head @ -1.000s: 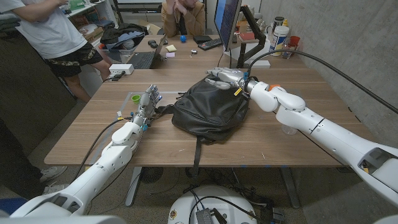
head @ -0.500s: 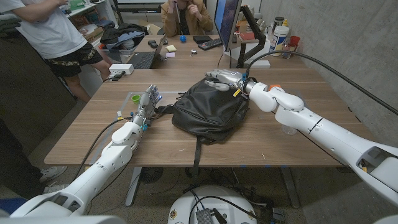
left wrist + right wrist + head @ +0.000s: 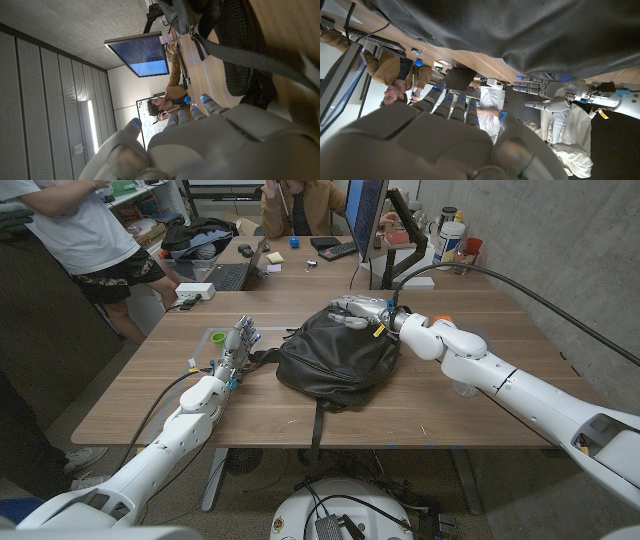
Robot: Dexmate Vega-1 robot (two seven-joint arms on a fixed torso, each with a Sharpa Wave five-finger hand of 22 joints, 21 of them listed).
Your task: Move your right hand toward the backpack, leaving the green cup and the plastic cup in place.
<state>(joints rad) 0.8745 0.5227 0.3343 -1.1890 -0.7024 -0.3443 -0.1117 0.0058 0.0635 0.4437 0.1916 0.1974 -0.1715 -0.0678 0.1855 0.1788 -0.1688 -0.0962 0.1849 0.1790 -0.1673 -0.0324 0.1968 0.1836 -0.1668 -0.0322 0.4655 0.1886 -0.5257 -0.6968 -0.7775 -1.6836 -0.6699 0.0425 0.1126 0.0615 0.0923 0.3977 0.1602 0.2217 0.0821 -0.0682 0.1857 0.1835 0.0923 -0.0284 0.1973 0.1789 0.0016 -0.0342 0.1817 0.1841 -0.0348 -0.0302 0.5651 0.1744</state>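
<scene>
The right hand [image 3: 357, 307] hovers at the far top edge of the black backpack [image 3: 335, 355], fingers extended, grasping nothing. The left hand [image 3: 240, 340] stands released just beside the backpack's other side, with the green cup [image 3: 219, 338] close beyond it

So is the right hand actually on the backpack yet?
Cannot tell. In the head view the right hand overlaps the backpack at its far edge, but neither contact nor gap shows plainly.

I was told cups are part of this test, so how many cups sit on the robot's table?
2: a green cup beside the left robot hand, and a clear plastic cup half hidden behind the right arm. The backpack could hide more.
</scene>
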